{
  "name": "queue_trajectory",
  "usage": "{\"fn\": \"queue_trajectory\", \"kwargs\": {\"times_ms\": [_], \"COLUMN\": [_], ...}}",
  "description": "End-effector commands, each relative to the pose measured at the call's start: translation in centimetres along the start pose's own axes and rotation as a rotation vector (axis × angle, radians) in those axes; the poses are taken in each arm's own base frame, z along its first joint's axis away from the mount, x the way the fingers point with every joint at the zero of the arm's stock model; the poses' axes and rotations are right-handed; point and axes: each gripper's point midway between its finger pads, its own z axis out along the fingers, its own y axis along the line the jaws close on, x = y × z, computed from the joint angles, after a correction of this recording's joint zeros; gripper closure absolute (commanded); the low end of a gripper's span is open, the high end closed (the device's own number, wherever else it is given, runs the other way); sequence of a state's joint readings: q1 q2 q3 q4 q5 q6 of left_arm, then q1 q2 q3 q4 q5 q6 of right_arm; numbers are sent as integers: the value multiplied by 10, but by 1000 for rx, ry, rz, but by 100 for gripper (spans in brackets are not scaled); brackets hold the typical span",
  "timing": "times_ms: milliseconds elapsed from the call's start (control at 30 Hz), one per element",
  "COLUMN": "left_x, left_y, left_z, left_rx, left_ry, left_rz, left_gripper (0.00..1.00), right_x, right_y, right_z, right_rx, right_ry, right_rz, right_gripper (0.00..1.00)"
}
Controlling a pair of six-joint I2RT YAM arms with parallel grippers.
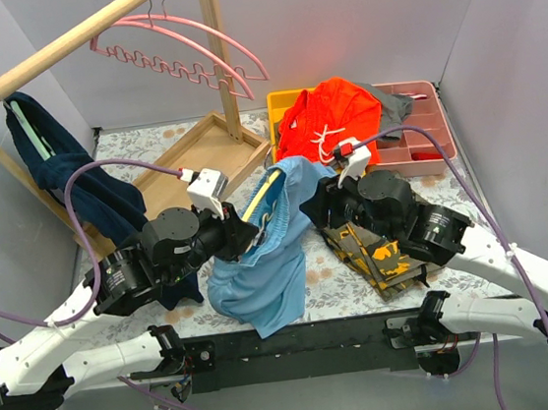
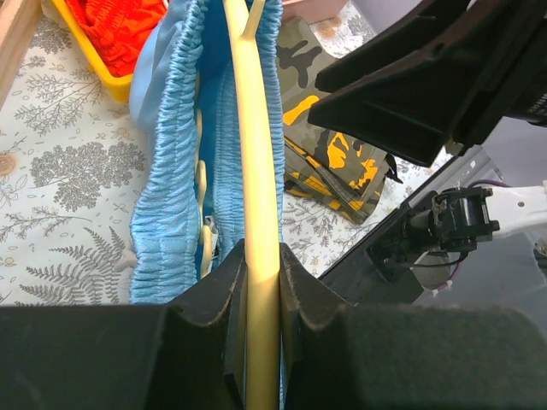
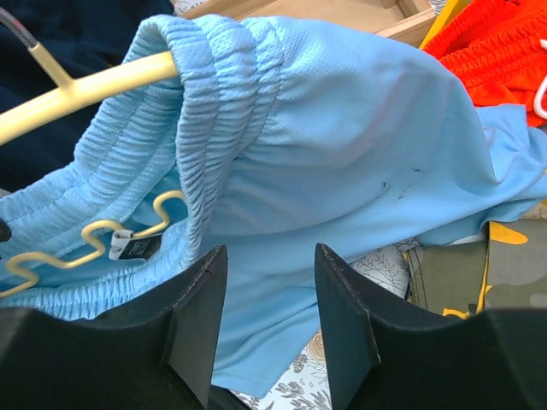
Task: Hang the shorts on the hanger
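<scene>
The light blue shorts (image 1: 265, 255) hang in the middle of the table with their elastic waistband threaded over the pale-yellow hanger (image 1: 259, 199). My left gripper (image 1: 243, 236) is shut on the hanger's arched bar (image 2: 256, 196), which runs up between its fingers into the waistband (image 2: 167, 196). In the right wrist view the hanger's arm (image 3: 85, 90) enters the waistband (image 3: 209, 111) and its wavy lower bar (image 3: 94, 235) lies inside the shorts (image 3: 359, 154). My right gripper (image 3: 269, 282) is open, just in front of the shorts' fabric, holding nothing.
Bright orange shorts (image 1: 329, 120) lie over a yellow bin and a pink tray (image 1: 424, 133) at the back right. Camouflage shorts (image 1: 378, 252) lie under my right arm. A wooden rack (image 1: 68, 45) carries pink hangers (image 1: 187, 52) and a dark garment (image 1: 73, 178). A wooden tray (image 1: 195, 164) sits at the back.
</scene>
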State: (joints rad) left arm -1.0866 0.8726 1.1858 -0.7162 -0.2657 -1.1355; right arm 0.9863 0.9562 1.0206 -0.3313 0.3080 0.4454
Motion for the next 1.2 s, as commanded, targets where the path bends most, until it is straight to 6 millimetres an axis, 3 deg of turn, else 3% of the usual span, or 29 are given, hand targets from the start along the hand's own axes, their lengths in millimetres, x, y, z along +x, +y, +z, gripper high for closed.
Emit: {"fn": "queue_trajectory", "kwargs": {"times_ms": [0, 267, 433, 533, 567, 600, 700, 733, 833, 933, 1033, 1133, 1167], "left_x": [-29, -31, -30, -31, -29, -28, -23, -22, -21, -20, -15, -15, -21], "left_y": [-5, -5, -6, -9, -9, -11, -10, -9, -7, -6, -5, -3, -2], "left_z": [-5, -3, -2, -5, -5, -6, -5, -5, -6, -5, 0, 2, 1], "left_rx": [14, 15, 19, 38, 40, 51, 48, 47, 43, 44, 38, 29, 21], "left_ry": [-118, -129, -120, -123, -119, -110, -95, -93, -95, -101, -87, -99, -126], "left_rz": [-39, -47, -39, -40, -36, -28, -24, -23, -22, -22, -13, -16, -29], "left_gripper": [100, 100, 100, 100, 100, 100, 100, 100, 100, 100, 100, 100, 100], "right_x": [-13, -11, -7, -13, -17, -34, -53, -65, -77, -73, -67, -69, -73], "right_y": [19, 40, 39, 28, 23, 20, -1, -10, -26, -32, -27, -10, -4], "right_z": [4, 18, 31, 34, 34, 32, 30, 29, 29, 31, 34, 30, 27], "right_rx": [-81, -133, -100, -20, 7, 38, 122, 147, 194, 208, 181, 80, 53], "right_ry": [-41, -26, -4, -10, -14, -48, -62, -76, -84, -78, -53, -62, -68], "right_rz": [24, 15, 18, 17, 10, 6, -1, 2, 14, 31, 36, 42, 34], "right_gripper": [47, 43, 46, 64, 78, 84, 98, 99, 99, 99, 99, 97, 87]}}
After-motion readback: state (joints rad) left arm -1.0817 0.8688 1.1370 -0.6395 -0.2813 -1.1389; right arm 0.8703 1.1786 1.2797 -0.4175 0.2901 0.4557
